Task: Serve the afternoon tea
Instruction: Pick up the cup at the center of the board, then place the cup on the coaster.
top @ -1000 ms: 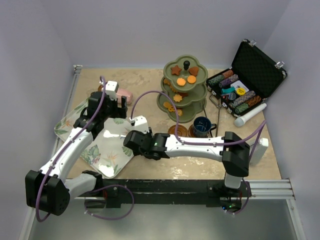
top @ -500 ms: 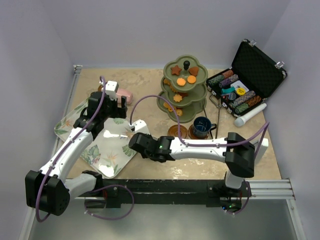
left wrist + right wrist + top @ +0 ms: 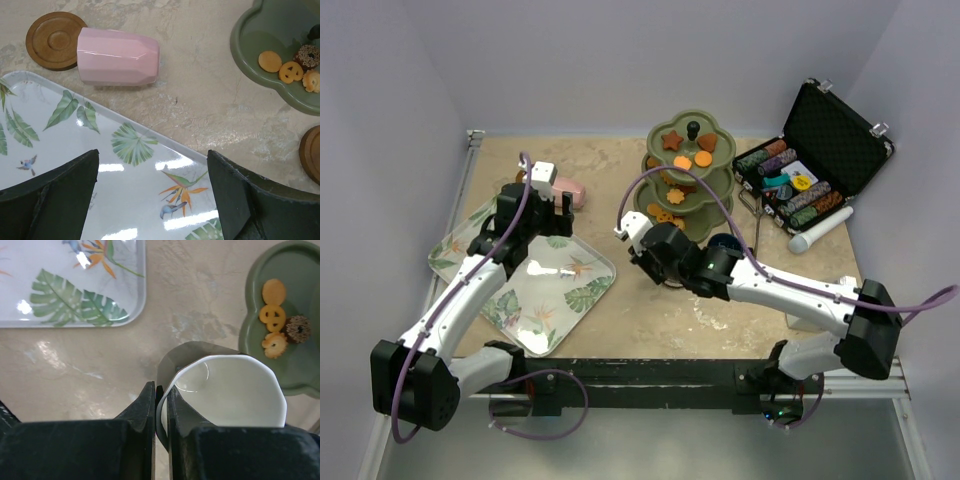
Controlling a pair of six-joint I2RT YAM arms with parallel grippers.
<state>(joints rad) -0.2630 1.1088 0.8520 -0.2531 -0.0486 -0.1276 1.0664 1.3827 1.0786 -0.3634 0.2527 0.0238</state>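
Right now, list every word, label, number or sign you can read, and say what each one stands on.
No text can be read in any view.
Black case of poker chips: a small yellow patch and a white card lie among the chips, both too small to read.
Tray: only printed leaves, flowers and birds, no lettering.
Pink cup and white cup: plain, no marks.

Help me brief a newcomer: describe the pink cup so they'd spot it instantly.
Start at the leaf-patterned white tray on the left. Just past its far edge, beside a round brown wooden saucer, is the pink faceted cup. It is the only pink cup and lies on its side.
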